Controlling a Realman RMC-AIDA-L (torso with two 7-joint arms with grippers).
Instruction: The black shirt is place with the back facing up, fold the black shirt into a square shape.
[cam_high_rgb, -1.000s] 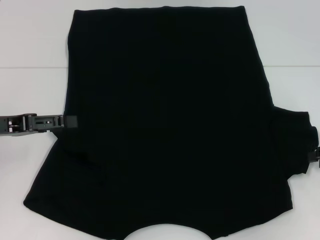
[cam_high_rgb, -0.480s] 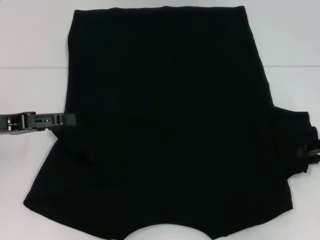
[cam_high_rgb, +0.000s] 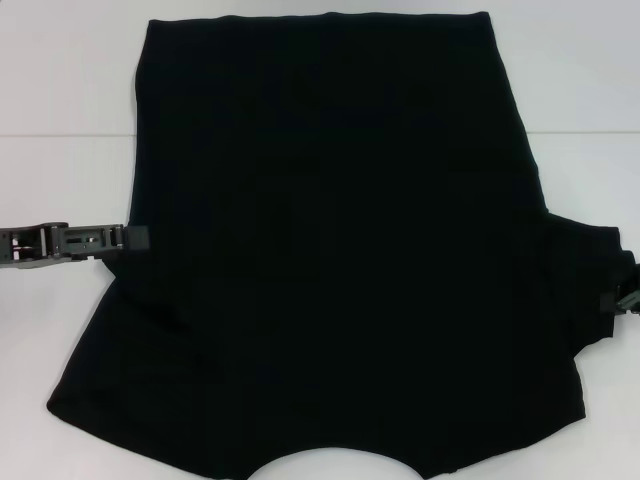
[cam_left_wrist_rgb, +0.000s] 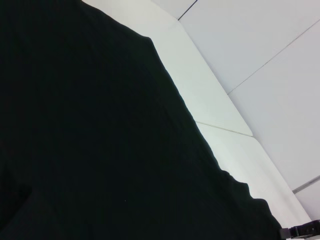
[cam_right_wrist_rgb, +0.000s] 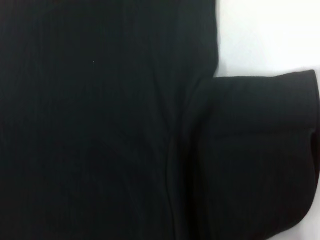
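Now: left gripper (cam_high_rgb: 138, 238) at shirt's (cam_high_rgb: 330, 240) left edge, fingers' state not discernible. Right gripper (cam_high_rgb: 627, 295) barely showing past shirt's right sleeve; state not discernible. Shirt spread flat on table (cam_high_rgb: 60, 90), collar toward robot. Probably soft, light, limp; best pinched at sleeve hems or side edges. No lettering or label readable.

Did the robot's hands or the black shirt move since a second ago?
Barely. The right gripper at the shirt's right sleeve edge came a little further into sight, then shifted slightly. The left gripper stayed at the left edge of the black shirt, which lies spread on the white table as before.
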